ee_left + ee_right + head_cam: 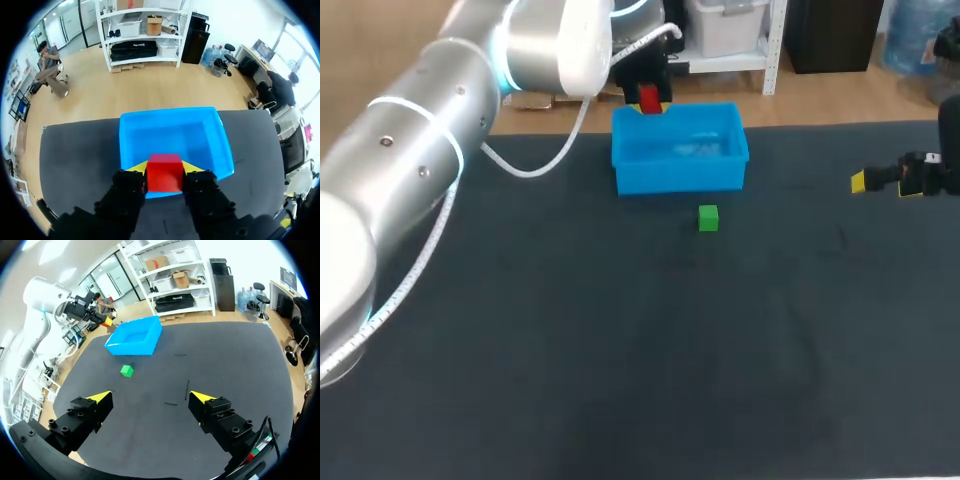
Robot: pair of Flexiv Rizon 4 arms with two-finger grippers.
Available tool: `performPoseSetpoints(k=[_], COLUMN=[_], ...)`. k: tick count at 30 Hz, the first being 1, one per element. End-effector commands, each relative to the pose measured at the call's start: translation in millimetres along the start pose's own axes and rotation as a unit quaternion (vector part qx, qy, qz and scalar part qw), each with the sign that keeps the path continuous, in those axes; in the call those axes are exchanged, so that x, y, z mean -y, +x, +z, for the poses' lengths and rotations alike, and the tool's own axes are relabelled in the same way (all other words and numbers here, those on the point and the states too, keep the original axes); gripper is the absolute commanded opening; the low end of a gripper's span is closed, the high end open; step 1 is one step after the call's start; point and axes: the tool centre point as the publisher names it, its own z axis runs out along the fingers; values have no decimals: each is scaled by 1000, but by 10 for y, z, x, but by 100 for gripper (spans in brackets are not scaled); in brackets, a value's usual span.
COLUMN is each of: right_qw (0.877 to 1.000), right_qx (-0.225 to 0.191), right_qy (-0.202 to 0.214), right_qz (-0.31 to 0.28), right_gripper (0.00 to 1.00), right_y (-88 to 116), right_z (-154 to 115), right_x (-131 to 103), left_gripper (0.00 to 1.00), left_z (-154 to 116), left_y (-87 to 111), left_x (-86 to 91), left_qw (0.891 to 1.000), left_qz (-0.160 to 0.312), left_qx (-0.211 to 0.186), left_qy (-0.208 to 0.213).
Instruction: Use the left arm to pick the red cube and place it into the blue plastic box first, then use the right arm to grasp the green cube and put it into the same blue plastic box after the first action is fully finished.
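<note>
In the head view, your left claw held the red cube over the far left rim of the blue plastic box. The green cube sat just before the box on open tabletop. In the left wrist view both fingers pinched the red cube squarely, and in the right wrist view your right claw stood wide, well short of the green cube.

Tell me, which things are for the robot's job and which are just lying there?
For the job: red cube, held by the left end effector above the blue box edge; green cube on the table; right end effector, open.
Just lying there: only small dark marks on the table.
</note>
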Motion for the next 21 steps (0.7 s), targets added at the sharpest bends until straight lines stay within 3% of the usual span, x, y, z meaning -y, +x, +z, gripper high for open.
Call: performPoseSetpoints(k=[1, 12, 21], right_qw=[1000, 1000, 1000], right_qx=[0, 0, 0], right_qy=[0, 0, 0], right_qz=[0, 0, 0], right_gripper=[100, 100, 100], right_y=[3, 3, 3], right_z=[-4, -4, -4], right_x=[0, 0, 0], left_gripper=[0, 0, 0], left_z=[158, 305, 494], left_y=[-183, -275, -172], left_x=[0, -55, -65], left_qw=[999, 999, 998], left_qz=[-3, -6, -3], left_qx=[-50, -49, -63], left_qy=[-4, -12, -16])
